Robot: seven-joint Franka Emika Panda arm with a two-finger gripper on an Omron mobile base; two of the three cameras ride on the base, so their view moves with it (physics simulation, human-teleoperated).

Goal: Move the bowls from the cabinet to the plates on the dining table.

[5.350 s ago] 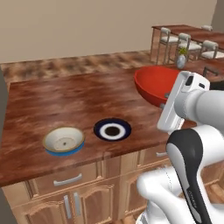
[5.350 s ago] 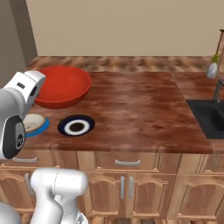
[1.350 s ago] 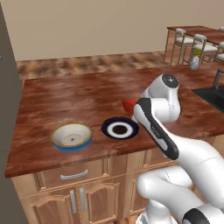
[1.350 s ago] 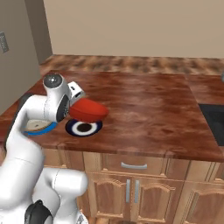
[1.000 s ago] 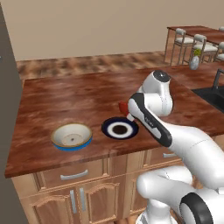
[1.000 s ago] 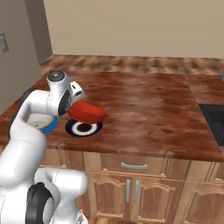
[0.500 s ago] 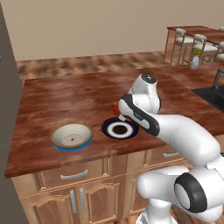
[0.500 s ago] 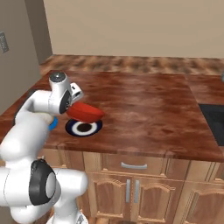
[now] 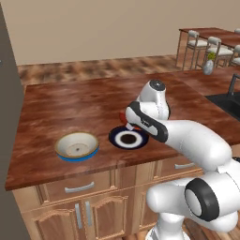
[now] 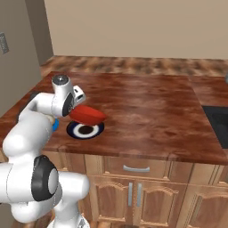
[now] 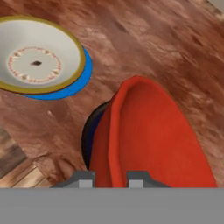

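Note:
My gripper (image 11: 111,179) is shut on the rim of the glossy red bowl (image 11: 148,140), with one fingertip on each side of it. The bowl (image 10: 88,115) hangs tilted just above the black-navy ringed plate (image 10: 84,130), which lies near the front edge of the dining table (image 10: 147,102). In the left base view my forearm covers most of the red bowl (image 9: 123,116), and the ringed plate (image 9: 129,138) shows below it. The cream bowl (image 9: 77,144) sits on the blue plate (image 11: 76,85), left of the ringed plate. The cabinet is out of view.
A dark sink (image 9: 229,101) is set into the counter at the right. Chairs and a small table (image 9: 211,44) stand at the back right. A tall grey unit (image 9: 7,140) rises along the left. Drawers with grey handles (image 10: 133,168) run under the table top.
The base has shifted slightly at the table and the red bowl has come down from high to over the ringed plate. In the last second the arm folded left while the bowl hardly moved.

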